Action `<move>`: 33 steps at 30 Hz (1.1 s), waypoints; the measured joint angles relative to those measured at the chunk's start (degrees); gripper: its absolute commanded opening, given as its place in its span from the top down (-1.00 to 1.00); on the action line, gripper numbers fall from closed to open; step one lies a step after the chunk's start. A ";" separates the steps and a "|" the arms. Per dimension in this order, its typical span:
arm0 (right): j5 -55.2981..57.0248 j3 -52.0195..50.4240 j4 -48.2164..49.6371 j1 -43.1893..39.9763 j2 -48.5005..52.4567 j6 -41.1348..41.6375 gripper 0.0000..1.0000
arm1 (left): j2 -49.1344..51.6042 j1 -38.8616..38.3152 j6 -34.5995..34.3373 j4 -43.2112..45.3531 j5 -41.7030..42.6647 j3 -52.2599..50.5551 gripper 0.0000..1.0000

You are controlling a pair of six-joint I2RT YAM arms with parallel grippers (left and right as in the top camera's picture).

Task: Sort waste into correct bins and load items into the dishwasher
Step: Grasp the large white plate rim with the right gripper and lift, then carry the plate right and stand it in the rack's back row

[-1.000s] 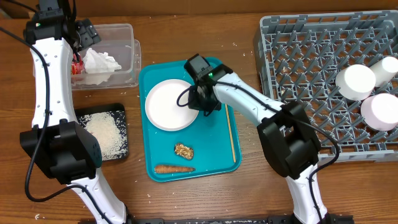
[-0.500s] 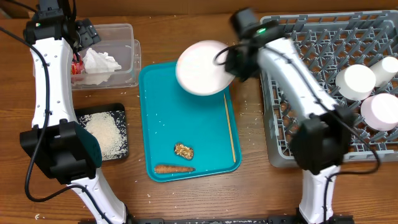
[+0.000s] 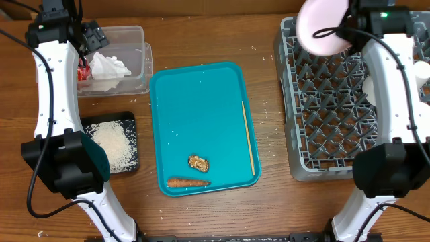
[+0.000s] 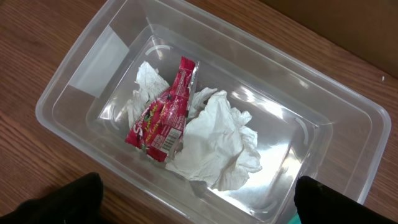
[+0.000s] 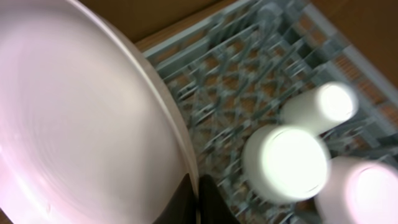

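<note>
Wooden table, overhead view: the right gripper is clamped on the rim of the round white plate. The plate is up in the air over the far corner of the grey plastic dishwasher rack, which sits below the gripper.

The right wrist view is blurred, but we can see the plate's edge pinched between the fingers at the bottom of frame. Three white cups lie in the rack below and beyond the gripper.

We read the step as: seat the plate in the rack. How we'd do it well:
- Turn the plate on edge and line it up with a tine row before descending.
- Pick a slot well apart from the cups, on the free side of the rack under the gripper.
- It's a rim-only pinch, so the plate can pivot; go down slow.
- Release only once the lower rim sits between tines.

The left gripper is spread wide and holds nothing. It hovers over the clear plastic bin, with the crumpled white tissue and red wrapper directly beneath it. We'd leave it parked.

Left for later, well apart from both grippers on the teal plastic tray: the thin wooden chopstick, the orange carrot and the brown food scrap.
</note>
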 measured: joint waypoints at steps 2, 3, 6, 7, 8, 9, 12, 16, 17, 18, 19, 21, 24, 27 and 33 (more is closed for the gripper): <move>2.03 -0.22 2.12 -0.92 0.02 -2.38 0.92 | 0.00 0.00 0.00 0.00 0.00 0.00 -1.00; 2.99 -0.39 3.56 -1.31 0.02 -4.04 0.92 | 0.00 0.00 0.00 0.00 0.00 0.00 -1.00; 4.87 -0.55 6.75 -2.12 0.37 -8.07 0.92 | 0.00 0.00 0.00 0.00 0.00 0.00 -1.00; 5.31 -0.55 7.61 -2.36 0.63 -9.22 0.92 | 0.00 0.00 0.00 0.00 -0.02 0.00 -1.00; 5.88 -0.59 8.24 -2.56 1.03 -10.51 0.92 | 0.00 0.00 0.00 0.00 -0.02 0.00 -1.00; 6.47 -0.61 8.74 -2.71 1.44 -11.43 0.92 | 0.00 0.00 0.00 0.00 0.00 0.00 -1.00; 8.74 -0.63 10.45 -2.78 3.15 -13.53 0.92 | 0.00 0.00 0.00 0.00 0.00 0.00 -1.00; 10.73 -0.68 11.06 -2.75 5.79 -15.58 0.92 | 0.00 0.02 0.00 0.00 0.00 0.00 -1.00; 11.04 -0.68 11.04 -2.75 6.32 -15.85 0.92 | 0.00 0.00 0.00 0.00 -0.02 0.00 -1.00; 11.39 -0.72 11.06 -2.75 6.86 -16.13 0.92 | 0.00 0.00 0.00 0.00 -0.02 0.00 -1.00; 11.85 -0.74 11.13 -2.75 7.26 -16.39 0.92 | 0.00 0.02 0.00 0.00 0.00 0.00 -1.00; 12.74 -0.92 11.56 -2.75 7.85 -16.74 0.92 | 0.00 0.00 0.00 0.00 0.00 0.00 -1.00; 13.79 -1.05 12.48 -2.75 8.07 -17.88 0.92 | 0.00 0.00 0.00 0.00 0.00 0.00 -1.00; 14.12 -1.05 12.48 -2.75 8.07 -18.36 0.92 | 0.00 0.00 0.00 0.00 0.00 0.00 -1.00; 14.16 -1.05 11.69 -2.32 8.39 -18.56 0.92 | 0.00 0.00 0.00 0.00 -0.02 0.00 -1.00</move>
